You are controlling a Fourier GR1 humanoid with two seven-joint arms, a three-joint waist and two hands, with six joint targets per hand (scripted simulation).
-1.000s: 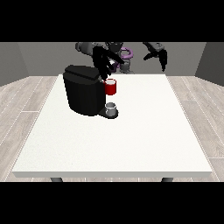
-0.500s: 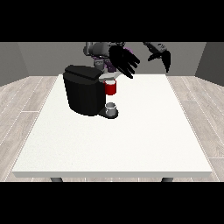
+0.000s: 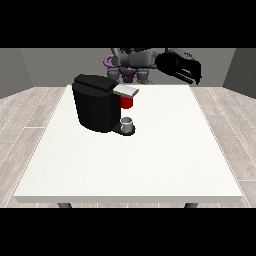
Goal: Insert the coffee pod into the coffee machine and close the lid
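One camera only — it stands across the white table (image 3: 150, 165), raised, looking down its length at the robot (image 3: 131, 62), small at the far edge.

The robot stood small at the far edge, grey torso facing me. Only one hand (image 3: 181, 69) was really showing, the black one at the view's right, held up in the air at about chest height and off to the side of the body. Its arm came out from the shoulder and bent across toward that side. Fingers looked bunched and pointing downward-ish, but honestly I couldn't tell if they were curled or straight. The other hand I couldn't make out at all.
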